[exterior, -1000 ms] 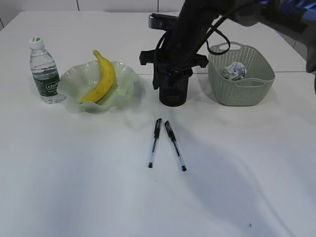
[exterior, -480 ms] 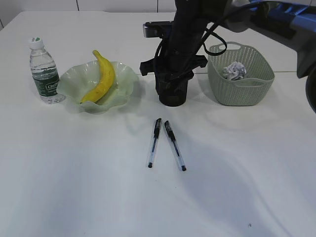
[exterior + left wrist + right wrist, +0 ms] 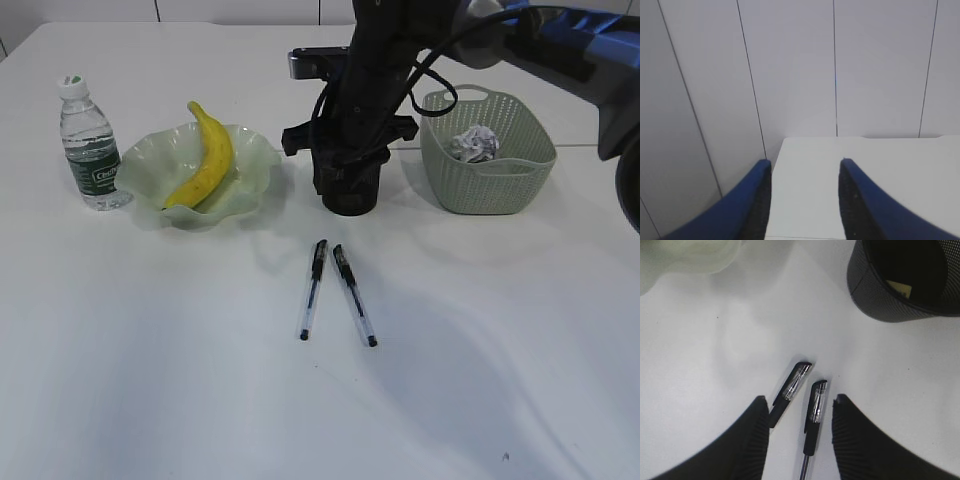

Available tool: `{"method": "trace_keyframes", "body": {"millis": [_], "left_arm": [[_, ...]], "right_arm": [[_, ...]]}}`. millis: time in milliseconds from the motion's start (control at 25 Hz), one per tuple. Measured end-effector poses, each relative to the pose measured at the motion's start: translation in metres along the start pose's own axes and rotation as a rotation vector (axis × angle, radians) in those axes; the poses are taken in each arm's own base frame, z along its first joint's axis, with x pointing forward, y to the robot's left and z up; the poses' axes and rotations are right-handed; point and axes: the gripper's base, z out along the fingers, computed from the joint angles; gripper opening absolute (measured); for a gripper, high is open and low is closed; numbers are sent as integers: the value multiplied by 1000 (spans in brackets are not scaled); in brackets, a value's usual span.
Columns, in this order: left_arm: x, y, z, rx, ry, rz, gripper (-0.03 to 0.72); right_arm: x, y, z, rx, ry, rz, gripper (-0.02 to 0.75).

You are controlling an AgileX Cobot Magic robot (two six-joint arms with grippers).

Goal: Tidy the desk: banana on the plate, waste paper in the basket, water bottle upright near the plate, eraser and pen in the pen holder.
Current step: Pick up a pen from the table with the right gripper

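Right gripper (image 3: 797, 407) above pens (image 3: 812, 402)

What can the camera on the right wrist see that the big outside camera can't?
Only the right wrist view looks down into the pen holder, where the pale yellow eraser lies, and shows the right gripper open and empty above the desk. Only the exterior view shows the banana, the water bottle and the basket with crumpled paper. Both show the two pens, the pen holder and the plate.
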Motion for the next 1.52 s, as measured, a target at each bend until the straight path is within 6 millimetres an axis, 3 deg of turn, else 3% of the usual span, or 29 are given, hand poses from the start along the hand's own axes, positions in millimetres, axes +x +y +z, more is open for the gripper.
{"method": "trace_keyframes", "body": {"millis": [1040,1360,1520], "left_arm": [[0,0,0,0,-1,0,307],[0,0,0,0,-2,0,300],[-1,0,0,0,-8,-1,296]], "right_arm": [[0,4,0,-39,1,13,316],[30,-3,40,-7,172,16,316],[34,-4,45,-9,196,19,316]]}}
